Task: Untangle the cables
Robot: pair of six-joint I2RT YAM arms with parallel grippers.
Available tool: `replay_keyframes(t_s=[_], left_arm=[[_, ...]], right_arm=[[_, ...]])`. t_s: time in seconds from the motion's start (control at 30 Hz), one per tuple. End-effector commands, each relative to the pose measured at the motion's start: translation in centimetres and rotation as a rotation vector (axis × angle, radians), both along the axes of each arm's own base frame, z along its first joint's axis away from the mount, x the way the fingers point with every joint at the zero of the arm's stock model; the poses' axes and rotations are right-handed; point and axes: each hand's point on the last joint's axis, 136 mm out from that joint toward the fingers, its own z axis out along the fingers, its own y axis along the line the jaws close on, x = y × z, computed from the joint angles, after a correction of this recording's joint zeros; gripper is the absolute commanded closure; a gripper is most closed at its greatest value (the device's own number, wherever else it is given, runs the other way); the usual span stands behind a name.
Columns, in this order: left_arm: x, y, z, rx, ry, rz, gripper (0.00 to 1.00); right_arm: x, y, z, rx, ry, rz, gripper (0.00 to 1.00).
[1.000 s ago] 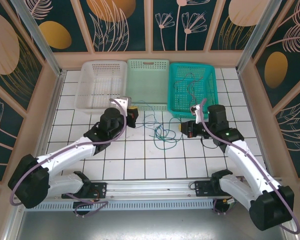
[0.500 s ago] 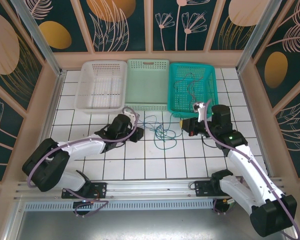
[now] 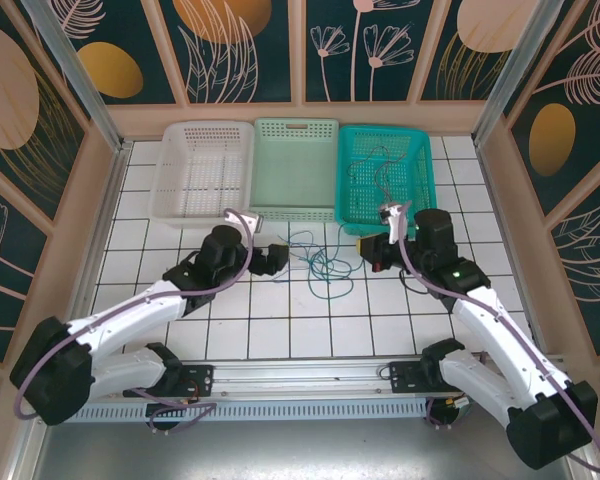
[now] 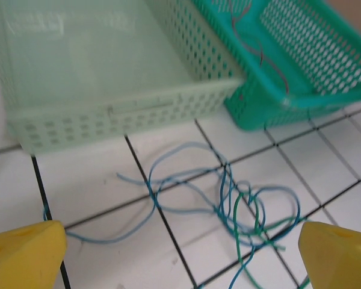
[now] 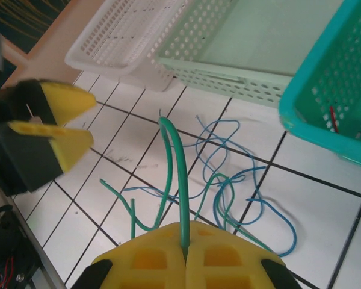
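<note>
Your left gripper [image 3: 275,259] has just sprung apart. Pressed together a second ago up by the front of the mint basket [image 3: 280,212], it has since come down a little, still well above the tiled table [image 3: 310,320]. It now stands with its yellow pads [image 4: 25,253] spread to the far edges of its wrist view, nothing between them. The blue cable [image 4: 151,194] lies slack on the tiles in front of it, one end just beside the left-hand pad. That reads as a strand let go rather than one about to be taken. Your right gripper [image 3: 378,252] has not changed: pressed together, it pinches the green cable [image 5: 183,192], which rises from between its pads and arcs over toward the heap. The cables [image 3: 320,265] sit loosely knotted on the table between the two grippers, just in front of the mint and teal baskets, with blue and green loops crossing near the middle. More thin wires, reddish and dark, lie inside the teal basket [image 3: 344,180]. For the task, only one strand is in hand. Blue and green are not yet apart, and your left arm looks free to take a fresh grip.
</note>
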Motion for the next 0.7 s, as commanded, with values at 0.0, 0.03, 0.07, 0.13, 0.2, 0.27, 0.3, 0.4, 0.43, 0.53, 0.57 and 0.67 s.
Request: replay_keyframes(t_s=[0.0,0.03,0.07,0.13,0.2,0.27,0.3,0.4,0.43,0.53,0.57,0.67], left_arm=[[1.1,-0.5,4.4,-0.047,-0.153,-0.010,0.01],[1.1,-1.3,5.5,-0.066,-0.179,-0.051,0.01],[1.1,-2.0,6.1,-0.075,-0.190,-0.087,0.01],[1.0,-4.3,6.8,-0.100,-0.180,-0.199,0.01],[0.4,-6.6,6.8,-0.130,-0.149,-0.322,0.03],[0.0,-8.6,6.2,-0.168,-0.109,-0.424,0.08],[-0.2,-9.5,5.9,-0.186,-0.090,-0.469,0.12],[-1.1,-11.6,5.2,-0.256,-0.030,-0.585,0.22],[-1.3,-12.1,4.9,-0.274,-0.007,-0.615,0.25],[-1.3,-12.8,3.6,-0.282,0.045,-0.645,0.30],[-1.4,-12.9,3.3,-0.282,0.052,-0.649,0.31],[-1.6,-13.2,3.3,-0.291,0.058,-0.671,0.38]], right_arm=[[0.5,1.6,1.5,-0.031,-0.083,0.053,1.00],[0.3,2.1,1.4,-0.038,-0.085,0.074,1.00],[0.2,2.4,1.5,-0.037,-0.089,0.089,1.00],[0.1,3.1,1.7,-0.029,-0.099,0.115,1.00],[0.0,3.4,2.1,-0.013,-0.117,0.128,1.00],[-0.3,3.6,2.5,0.007,-0.131,0.147,1.00],[-0.4,3.8,2.6,0.017,-0.137,0.155,1.00],[-0.3,3.8,2.6,0.016,-0.144,0.148,1.00],[-0.2,3.7,2.7,0.017,-0.150,0.146,1.00],[-0.3,4.0,3.3,0.036,-0.169,0.161,1.00],[-0.3,4.1,3.4,0.042,-0.174,0.167,1.00],[-0.2,4.2,3.4,0.046,-0.180,0.167,1.00]])
